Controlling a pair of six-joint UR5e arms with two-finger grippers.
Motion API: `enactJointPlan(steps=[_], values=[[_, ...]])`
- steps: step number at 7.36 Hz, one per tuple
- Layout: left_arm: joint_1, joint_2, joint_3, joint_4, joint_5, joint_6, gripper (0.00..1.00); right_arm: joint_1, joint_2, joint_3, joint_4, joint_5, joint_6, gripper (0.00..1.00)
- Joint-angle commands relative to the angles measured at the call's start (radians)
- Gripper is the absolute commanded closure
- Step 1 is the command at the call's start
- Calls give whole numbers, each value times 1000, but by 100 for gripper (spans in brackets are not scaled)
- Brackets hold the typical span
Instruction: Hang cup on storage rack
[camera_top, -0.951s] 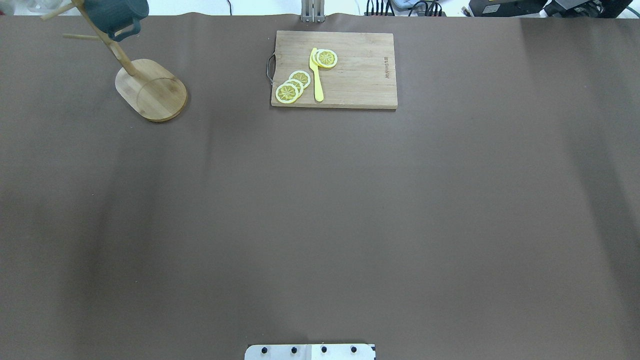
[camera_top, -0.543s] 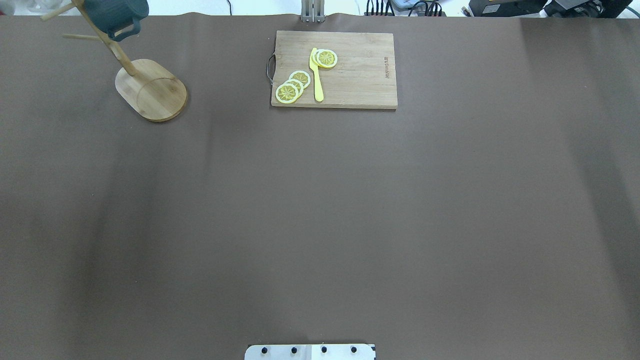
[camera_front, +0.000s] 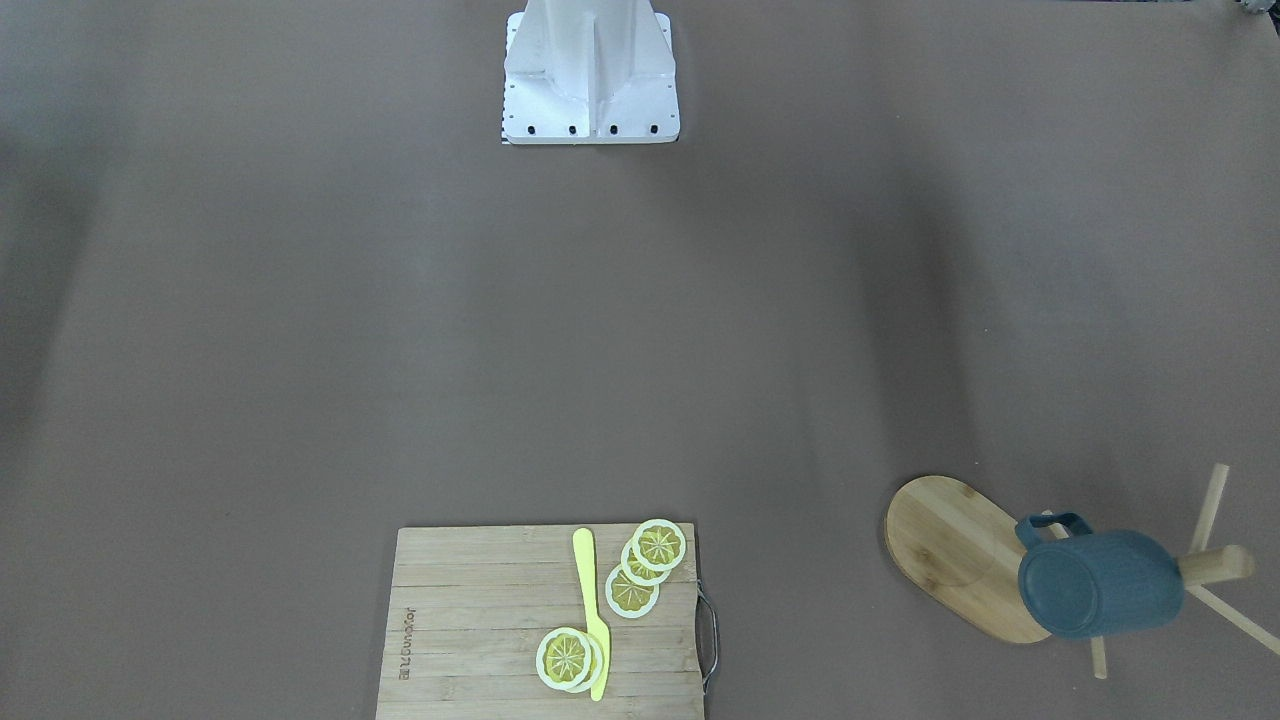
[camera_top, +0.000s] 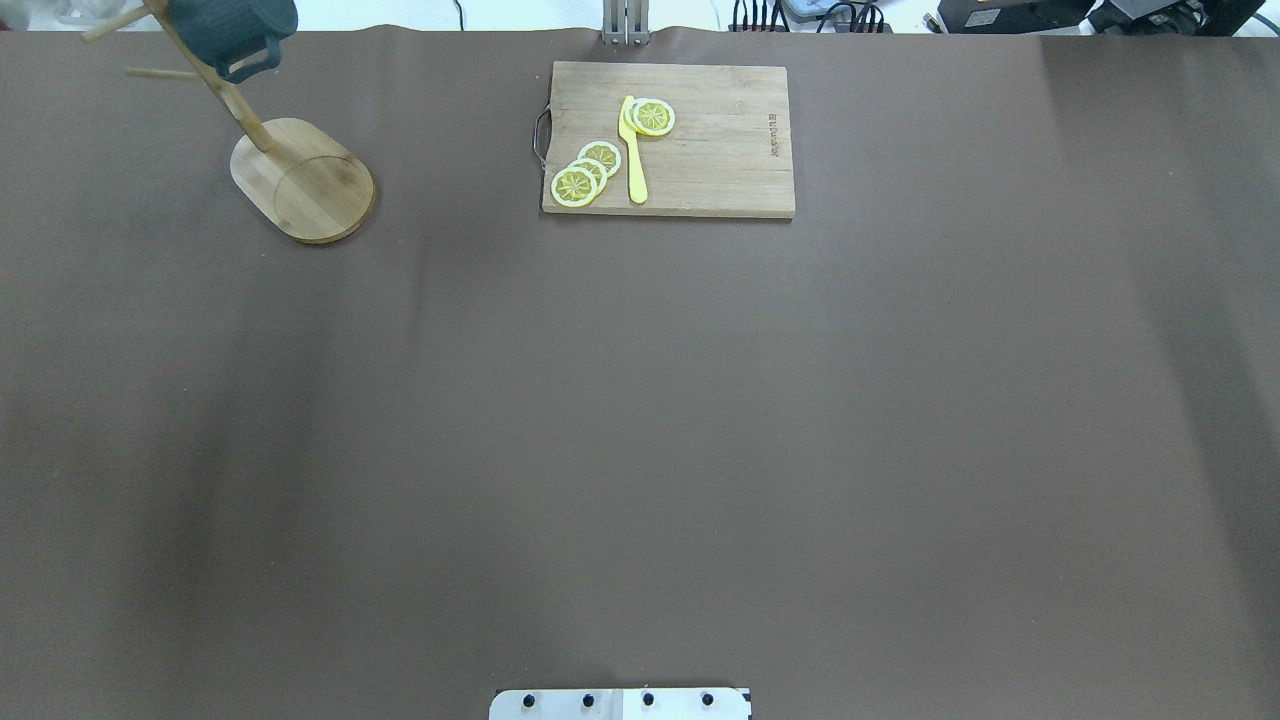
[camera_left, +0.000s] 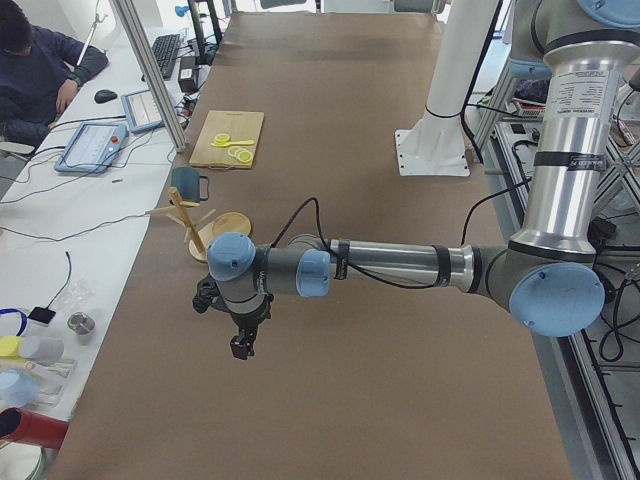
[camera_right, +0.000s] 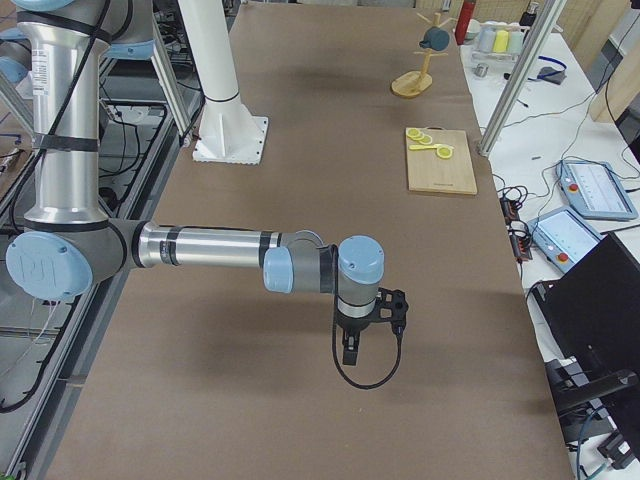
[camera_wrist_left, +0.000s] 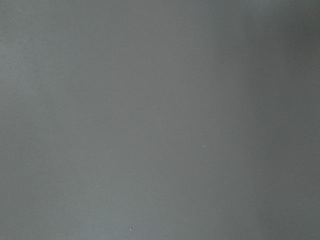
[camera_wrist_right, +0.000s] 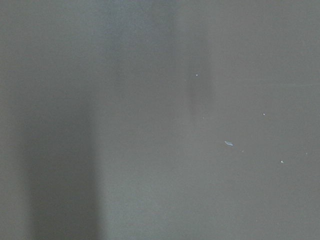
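Nearest the robot's side, both arms hang high over the bare brown table cover, well apart from every object. The left gripper and the right gripper point down at plain cloth. They show only in the two end-on views, so I cannot tell whether either claw is spread or pressed together, though neither appears to carry anything. Farther out lies the rectangular wooden cutting board, with yellow lemon slices and a yellow plastic knife on it. At the far edge, on the robot's left, stands the light bamboo storage rack. The slate-blue ribbed cup hangs from it with its loop handle threaded on an angled peg, its body tilted outward and clear of the table. Over the last second nothing has shifted in the overhead view: the cup sits in the same spot, with no swing or slip. I judge the hanging done and the cup settled, with both arms out of the way.
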Motion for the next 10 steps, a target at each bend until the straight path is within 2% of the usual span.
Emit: enactJointPlan(steps=[1, 10], values=[[0, 4, -8, -5, 1, -1, 1, -2, -1, -6, 1, 6, 1, 0], [0, 4, -20, -5, 1, 1, 1, -12, -7, -4, 2, 13, 4, 0]])
